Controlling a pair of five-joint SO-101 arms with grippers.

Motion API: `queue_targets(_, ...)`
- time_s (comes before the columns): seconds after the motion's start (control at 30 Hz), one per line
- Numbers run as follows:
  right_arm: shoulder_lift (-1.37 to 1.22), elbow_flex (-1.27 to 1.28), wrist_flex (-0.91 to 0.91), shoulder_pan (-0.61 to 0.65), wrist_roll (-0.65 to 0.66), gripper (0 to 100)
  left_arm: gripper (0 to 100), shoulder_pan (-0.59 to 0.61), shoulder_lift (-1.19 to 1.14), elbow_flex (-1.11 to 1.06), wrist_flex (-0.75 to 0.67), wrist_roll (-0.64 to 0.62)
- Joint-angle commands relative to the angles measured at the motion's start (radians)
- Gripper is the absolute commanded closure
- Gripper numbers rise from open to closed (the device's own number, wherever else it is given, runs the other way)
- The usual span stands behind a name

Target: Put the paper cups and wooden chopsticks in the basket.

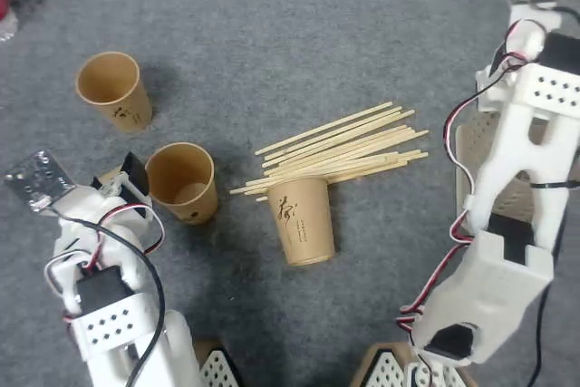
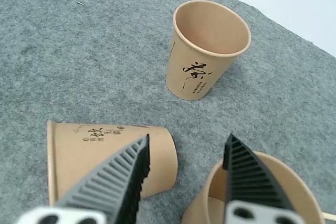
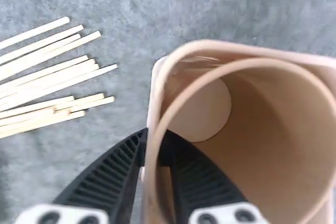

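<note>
Pinching the rim of a tan paper cup (image 3: 252,129), my right gripper (image 3: 156,148) is clenched on its wall at the right side of the grey carpeted table (image 1: 272,52), where the high view puts that arm above the pale beige basket (image 1: 468,165). Whether the cup hangs squarely over the basket I cannot tell, since the arm hides the spot. The release turns on that relation, and I judge the cup should clear the basket's wall before I let go. My left gripper (image 2: 188,141) hangs released, jaws wide, with an upright tan cup (image 2: 210,205) just beside one finger and a tan cup lying on its side (image 2: 89,145) just beside the other. The upright one, toward the middle of the table, looks the readier grasp, its rim open from above. A far upright cup (image 2: 207,51) stands apart beyond them, nearer the table's far edge. The bundle of pale wooden chopsticks (image 1: 340,151) lies mid-table, its long axis running across toward the basket, its ends nearer my right arm than my left, touching another tipped cup (image 1: 304,222). Open carpet lies between chopsticks and basket, so a lift from that end should meet no obstruction. The cups by my left arm crowd each other, and closing on one risks nudging its neighbour.
</note>
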State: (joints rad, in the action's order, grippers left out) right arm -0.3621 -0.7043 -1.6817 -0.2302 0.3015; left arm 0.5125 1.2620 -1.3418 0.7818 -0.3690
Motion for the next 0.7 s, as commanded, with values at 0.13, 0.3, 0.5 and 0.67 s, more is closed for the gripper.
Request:
queue_targets(0.13,0.077,-0.037,-0.024,0.07,-0.04,99.1,78,-0.008,0.014,0.008,-0.021,-0.005)
queue_targets(0.3,0.077,-0.087,-0.024,0.107,-0.098,99.1,78,-0.008,0.014,0.008,-0.021,-0.005)
queue_targets(0.5,0.067,-0.12,-0.041,0.108,-0.071,98.7,78,-0.006,0.014,0.007,-0.021,-0.005)
queue_targets(0.67,0.12,-0.19,-0.104,0.124,0.012,82.0,78,-0.008,0.014,0.007,-0.021,-0.005)
